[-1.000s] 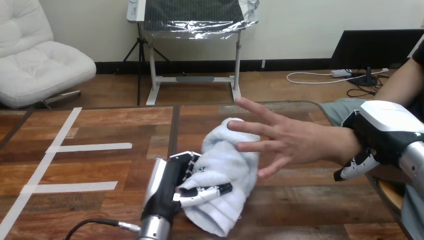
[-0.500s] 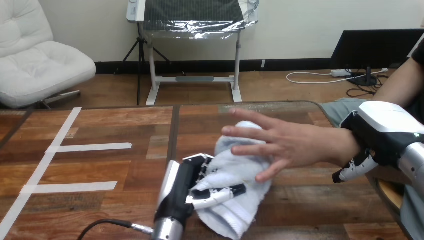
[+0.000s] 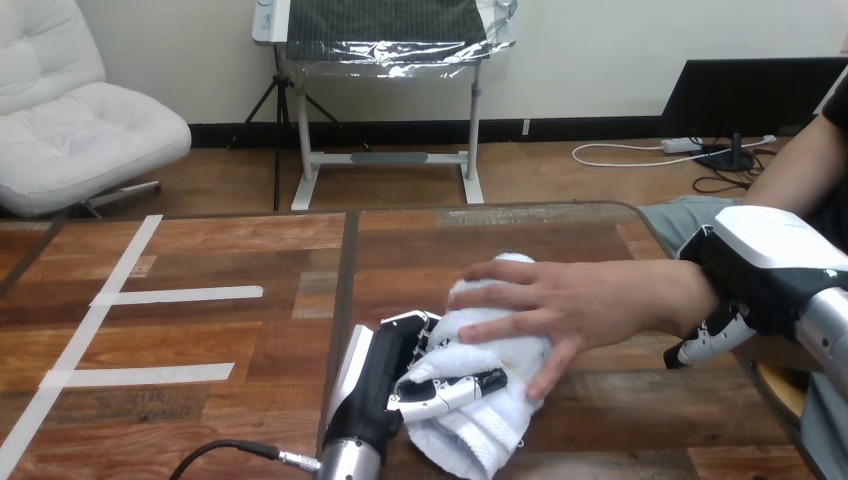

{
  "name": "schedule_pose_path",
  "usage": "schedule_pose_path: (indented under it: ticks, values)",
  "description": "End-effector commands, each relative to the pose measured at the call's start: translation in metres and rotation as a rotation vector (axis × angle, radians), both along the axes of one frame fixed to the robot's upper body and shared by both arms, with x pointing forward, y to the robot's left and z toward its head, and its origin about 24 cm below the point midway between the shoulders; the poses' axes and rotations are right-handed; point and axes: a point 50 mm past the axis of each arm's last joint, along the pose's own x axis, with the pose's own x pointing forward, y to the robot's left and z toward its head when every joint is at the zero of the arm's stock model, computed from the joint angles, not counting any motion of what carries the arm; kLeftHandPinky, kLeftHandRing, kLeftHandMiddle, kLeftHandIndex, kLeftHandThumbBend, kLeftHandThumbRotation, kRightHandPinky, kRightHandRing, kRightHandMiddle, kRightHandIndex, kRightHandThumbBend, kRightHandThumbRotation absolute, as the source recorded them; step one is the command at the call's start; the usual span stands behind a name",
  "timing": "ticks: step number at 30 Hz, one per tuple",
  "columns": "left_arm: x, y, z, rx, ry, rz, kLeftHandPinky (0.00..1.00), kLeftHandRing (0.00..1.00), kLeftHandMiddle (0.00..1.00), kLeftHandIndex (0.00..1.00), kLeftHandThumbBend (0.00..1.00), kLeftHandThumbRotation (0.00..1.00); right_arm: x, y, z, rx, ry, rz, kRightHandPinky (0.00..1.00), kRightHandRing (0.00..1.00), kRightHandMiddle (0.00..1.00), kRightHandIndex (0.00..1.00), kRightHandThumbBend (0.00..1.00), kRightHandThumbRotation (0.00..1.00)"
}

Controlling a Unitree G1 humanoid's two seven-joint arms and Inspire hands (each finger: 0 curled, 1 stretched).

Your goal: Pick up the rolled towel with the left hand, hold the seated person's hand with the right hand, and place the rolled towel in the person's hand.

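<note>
The white rolled towel (image 3: pixel 480 400) sits low over the table at centre right, with my left hand (image 3: pixel 385 375) shut on it, thumb curled across its front. The person's hand (image 3: pixel 570 305) reaches in from the right and lies over the towel's top, its fingers bent around it. My right hand (image 3: pixel 745 285) is at the person's wrist at the right edge, its white back toward me and its fingers curled under the wrist.
The wooden table (image 3: pixel 200 400) carries strips of white tape (image 3: pixel 180 294) on its left half. A dark seam (image 3: pixel 345 280) runs down the middle of the tabletop. A black cable (image 3: pixel 225 452) trails from my left forearm at the bottom edge.
My left hand has carried the towel to the right, under the person's hand. The person's fingers, spread before, have come down and closed onto the towel. My right hand has stayed at the wrist.
</note>
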Motion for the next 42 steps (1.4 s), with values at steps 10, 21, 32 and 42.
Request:
schedule_pose_path:
  ticks: [10,21,32,42]
  values:
    - [0.0273,-0.0154,0.0361,-0.067,-0.165,-0.003,0.27,0.34,0.42,0.50,0.61,0.23,0.0102,0.0110,0.0428,0.058,-0.207,0.046,0.12,0.19,0.27,0.32,0.76,0.00]
    - [0.0278,-0.0190,0.0379,-0.079,-0.168,0.000,0.28,0.34,0.42,0.50,0.62,0.25,0.0099,0.0107,0.0426,0.048,-0.201,0.040,0.13,0.19,0.27,0.32,0.76,0.00]
    - [0.0274,-0.0199,0.0387,-0.088,-0.173,0.000,0.27,0.34,0.42,0.50,0.62,0.26,0.0092,0.0100,0.0420,0.038,-0.204,0.045,0.13,0.19,0.28,0.33,0.77,0.00]
    - [0.0272,-0.0172,0.0374,-0.086,-0.169,0.005,0.27,0.34,0.42,0.49,0.63,0.26,0.0096,0.0100,0.0424,0.038,-0.191,0.038,0.14,0.22,0.31,0.38,0.81,0.00]
